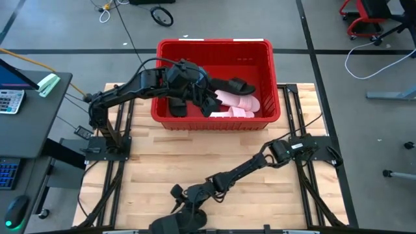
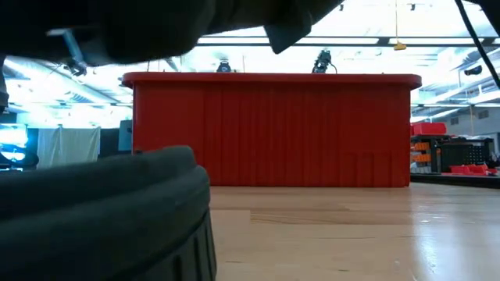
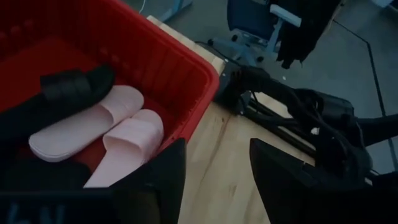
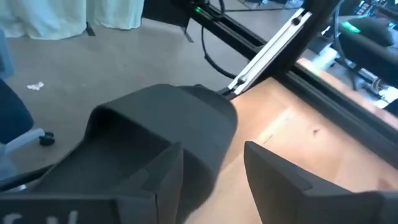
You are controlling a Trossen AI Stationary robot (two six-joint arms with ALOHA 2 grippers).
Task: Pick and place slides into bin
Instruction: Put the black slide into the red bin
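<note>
Bin (image 1: 174,51) holds pink slides (image 3: 99,127) and black slides (image 1: 235,85); the left gripper (image 3: 214,177) hangs open above it. The right wrist view shows the right gripper (image 4: 211,168) open beside another black slide (image 4: 155,124) on the wooden table (image 1: 260,153).

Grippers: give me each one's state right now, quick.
Left gripper: open, empty, above the bin.
Right gripper: open, at a black slide near the table's front edge.

Robotics lab: concrete floor (image 1: 78,39), loose cables (image 1: 364,55), ceiling strip lights (image 2: 375,43).
</note>
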